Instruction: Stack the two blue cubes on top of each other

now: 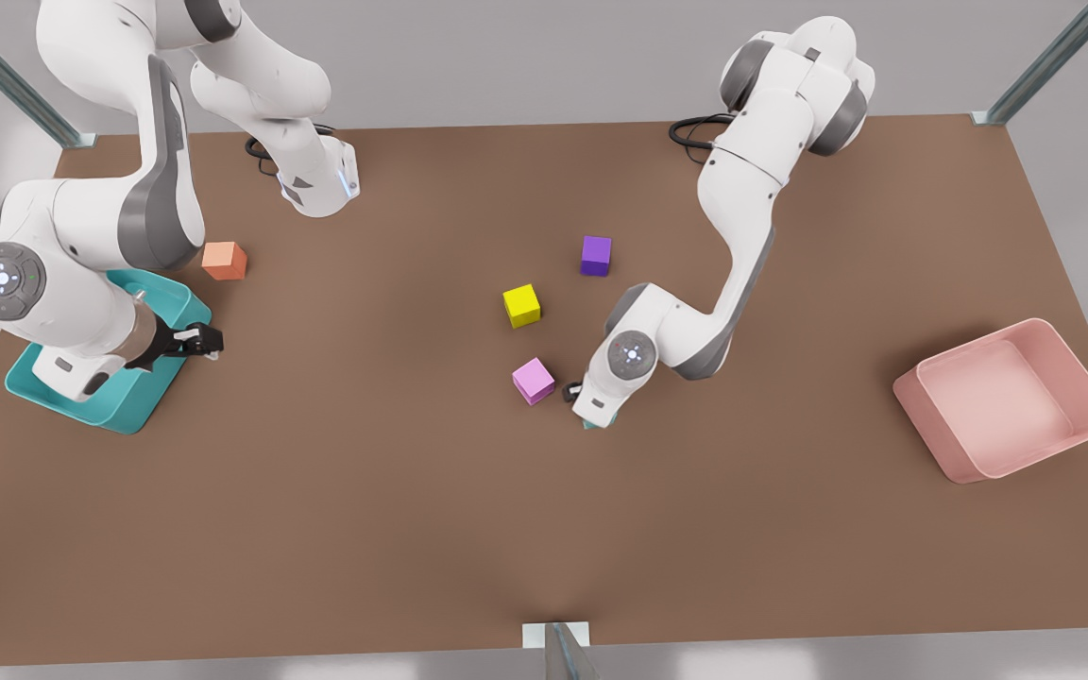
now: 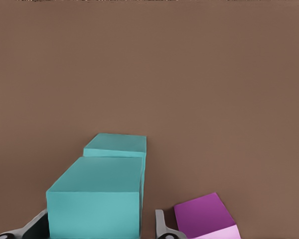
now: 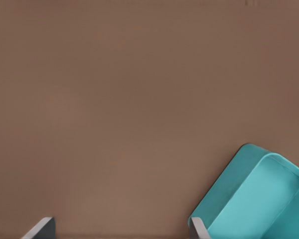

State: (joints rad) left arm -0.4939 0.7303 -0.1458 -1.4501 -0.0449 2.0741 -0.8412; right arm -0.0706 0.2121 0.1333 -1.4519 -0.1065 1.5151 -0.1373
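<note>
Left wrist view: left gripper (image 2: 97, 231) fingers open around one blue cube (image 2: 95, 199) over the second blue cube (image 2: 117, 145), beside pink cube (image 2: 207, 216).
Right gripper (image 3: 122, 234): fingers spread, empty, by teal bin (image 3: 259, 199), waiting.

We see the pink cube (image 2: 209, 219) crowding just beside the left gripper (image 2: 102, 231), which stands open around a blue cube (image 2: 97, 199). Bare table (image 1: 365, 491) lies ahead of the right gripper (image 1: 199, 340), the teal bin (image 3: 259, 199) beside it.

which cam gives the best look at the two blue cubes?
Left wrist view: the near blue cube sits between the left gripper fingers, with the second blue cube just behind it. In the front view the arm covers them except a teal sliver. Right wrist view gives the teal bin instead.
</note>
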